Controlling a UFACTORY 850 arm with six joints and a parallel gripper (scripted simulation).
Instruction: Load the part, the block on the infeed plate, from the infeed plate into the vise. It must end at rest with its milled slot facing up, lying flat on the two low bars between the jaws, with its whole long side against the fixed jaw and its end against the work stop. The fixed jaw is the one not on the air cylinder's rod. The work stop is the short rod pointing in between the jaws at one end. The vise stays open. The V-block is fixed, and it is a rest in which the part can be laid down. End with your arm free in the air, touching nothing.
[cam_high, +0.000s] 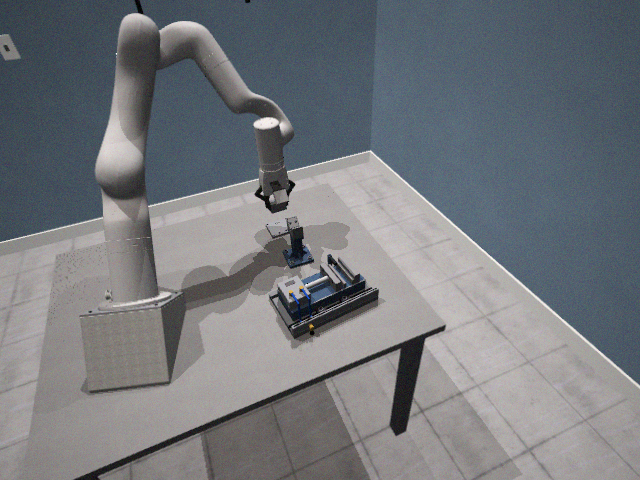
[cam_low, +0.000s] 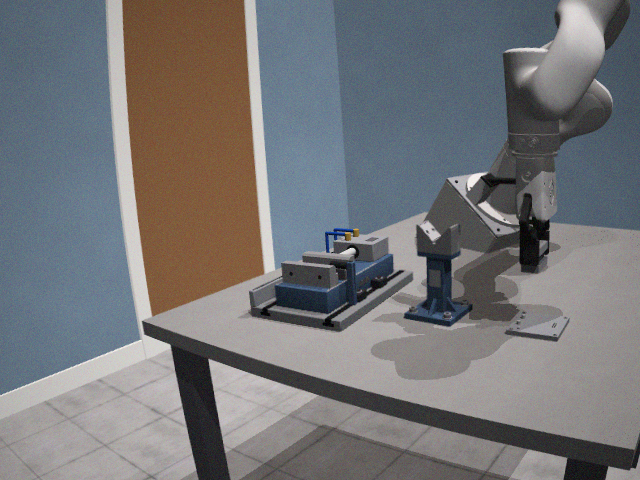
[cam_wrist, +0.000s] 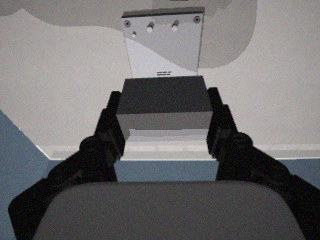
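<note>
Part (cam_wrist: 164, 107) in end effector (cam_wrist: 165, 131); infeed plate (cam_wrist: 162, 45) label unreadable.

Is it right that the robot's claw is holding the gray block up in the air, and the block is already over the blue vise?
Not quite. The gripper does hold the block in the air, but it hangs above the infeed plate, as the wrist view shows, not over the vise.
</note>
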